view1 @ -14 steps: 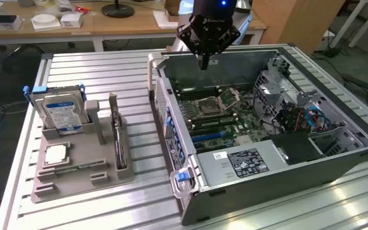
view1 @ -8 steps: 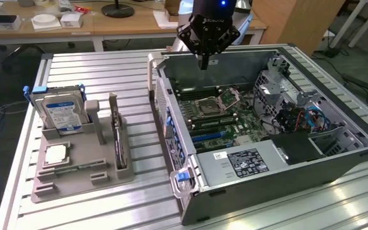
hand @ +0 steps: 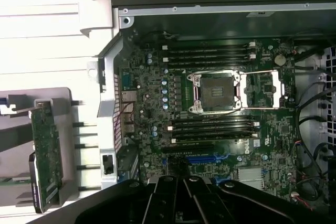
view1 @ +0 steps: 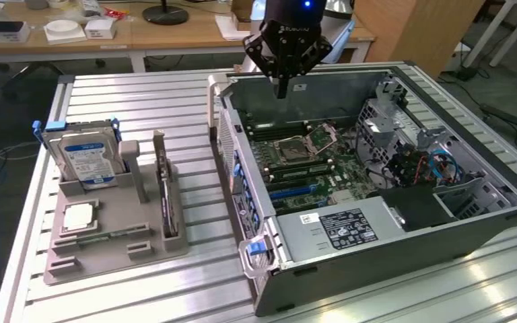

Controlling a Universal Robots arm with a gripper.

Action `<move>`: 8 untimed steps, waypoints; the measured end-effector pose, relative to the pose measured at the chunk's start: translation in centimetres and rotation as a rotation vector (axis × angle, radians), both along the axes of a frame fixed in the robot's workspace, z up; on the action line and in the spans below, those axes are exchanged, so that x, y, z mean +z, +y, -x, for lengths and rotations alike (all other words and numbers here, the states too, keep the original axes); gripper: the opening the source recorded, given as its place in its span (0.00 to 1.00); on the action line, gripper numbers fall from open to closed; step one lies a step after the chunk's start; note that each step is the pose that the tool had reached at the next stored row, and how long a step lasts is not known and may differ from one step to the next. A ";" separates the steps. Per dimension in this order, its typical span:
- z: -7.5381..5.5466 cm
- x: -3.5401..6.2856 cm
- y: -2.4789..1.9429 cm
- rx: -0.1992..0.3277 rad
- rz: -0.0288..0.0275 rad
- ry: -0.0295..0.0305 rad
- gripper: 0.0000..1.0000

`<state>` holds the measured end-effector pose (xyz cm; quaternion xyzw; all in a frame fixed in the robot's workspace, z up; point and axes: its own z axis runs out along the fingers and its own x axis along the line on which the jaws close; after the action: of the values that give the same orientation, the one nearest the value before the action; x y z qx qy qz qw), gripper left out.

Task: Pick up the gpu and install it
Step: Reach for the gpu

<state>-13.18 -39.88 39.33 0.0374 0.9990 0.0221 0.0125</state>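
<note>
At the exterior view's left a grey tray [view1: 70,259] sits on the slatted metal table [view1: 132,94]. A hard drive [view1: 86,161] with a blue-and-white label stands upright at the tray's far end, and a processor chip [view1: 79,217] lies flat nearer the front. Along the tray's case-side edge the gpu [view1: 163,185] stands on its long edge in a slot, thin and dark, well apart from the arm. The wrist view shows what seems to be the same card as a greenish board, though I can't be sure.

Just beside the tray is the open computer case [view1: 375,249], with its motherboard [view1: 317,168] and open processor socket [view1: 295,147] facing up. The gripper [view1: 282,84] hangs above the case's motherboard, its fingers pressed together with nothing between them. Toward the right, a labelled power supply [view1: 339,229] fills the near corner and blue cables [view1: 438,165] tangle by the drive bays.
</note>
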 end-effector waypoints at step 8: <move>1.1 0.00 0.00 0.000 0.0000 0.0000 0.10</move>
<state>-14.23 -39.88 39.33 0.0374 0.9990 0.0221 0.0125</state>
